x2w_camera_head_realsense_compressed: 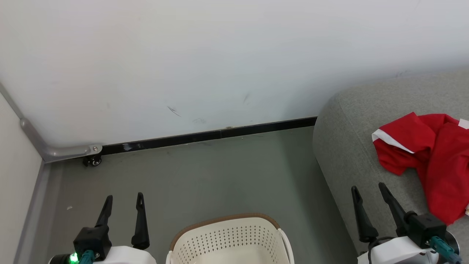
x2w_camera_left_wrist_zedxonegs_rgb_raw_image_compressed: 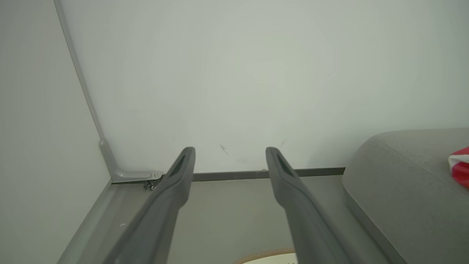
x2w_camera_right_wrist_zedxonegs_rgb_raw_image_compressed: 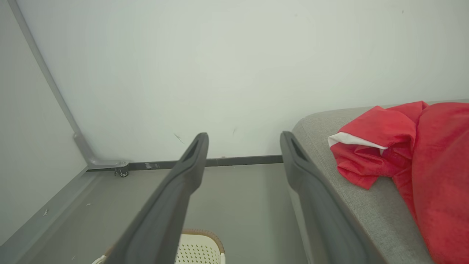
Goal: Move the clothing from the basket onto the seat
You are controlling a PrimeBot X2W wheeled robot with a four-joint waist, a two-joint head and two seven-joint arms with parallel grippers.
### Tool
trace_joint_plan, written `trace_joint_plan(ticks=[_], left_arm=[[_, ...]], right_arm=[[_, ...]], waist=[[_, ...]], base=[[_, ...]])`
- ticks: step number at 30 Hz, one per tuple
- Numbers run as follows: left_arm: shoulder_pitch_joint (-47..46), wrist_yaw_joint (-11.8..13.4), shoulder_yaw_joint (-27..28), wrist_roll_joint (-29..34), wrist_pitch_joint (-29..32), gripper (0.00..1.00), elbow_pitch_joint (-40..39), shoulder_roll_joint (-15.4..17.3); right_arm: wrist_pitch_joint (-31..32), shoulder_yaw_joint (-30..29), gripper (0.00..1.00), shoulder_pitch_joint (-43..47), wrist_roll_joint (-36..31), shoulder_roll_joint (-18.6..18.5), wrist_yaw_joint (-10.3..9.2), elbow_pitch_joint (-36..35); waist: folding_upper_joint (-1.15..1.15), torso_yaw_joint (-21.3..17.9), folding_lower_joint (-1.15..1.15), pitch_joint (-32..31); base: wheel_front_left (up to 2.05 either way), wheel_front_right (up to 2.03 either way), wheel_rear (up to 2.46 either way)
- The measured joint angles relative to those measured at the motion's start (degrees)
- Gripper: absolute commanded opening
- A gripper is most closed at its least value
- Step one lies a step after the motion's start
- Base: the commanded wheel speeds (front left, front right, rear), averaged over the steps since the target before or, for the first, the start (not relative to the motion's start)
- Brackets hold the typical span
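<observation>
Red clothing with a white band lies crumpled on the grey seat at the right. The same clothing shows in the right wrist view, and a corner of the clothing in the left wrist view. The cream basket with a brown rim stands on the floor at the bottom centre, and what shows of its inside is bare. My left gripper is open to the left of the basket. Over the seat's front edge my right gripper is open, holding nothing.
A white wall with a black baseboard closes the back. A grey metal rail with a small caster runs down the left corner. Grey floor lies between wall, basket and seat.
</observation>
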Motion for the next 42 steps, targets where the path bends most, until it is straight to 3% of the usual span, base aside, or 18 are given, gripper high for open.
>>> trace_joint_plan(ticks=[40,41,42], left_arm=[[-0.15,0.57,-0.44,3.61,0.0,1.0,1.8,0.47],[-0.2,0.57,-0.44,3.6,0.0,0.0,1.85,0.46],[-0.09,0.51,-0.46,3.59,0.01,0.0,2.31,0.32]], right_arm=[[0.81,-0.14,1.0,1.33,2.9,0.13,0.0,-3.23],[0.81,-0.14,0.0,1.33,2.91,0.13,0.0,-3.23],[0.81,-0.08,0.0,1.38,2.9,0.19,-0.08,-2.77]], waist=[[0.0,0.96,0.0,0.88],[0.0,1.0,0.0,0.91],[0.0,1.0,0.0,0.91]], base=[[0.0,0.0,0.0],[0.0,0.0,0.0],[0.0,0.0,0.0]])
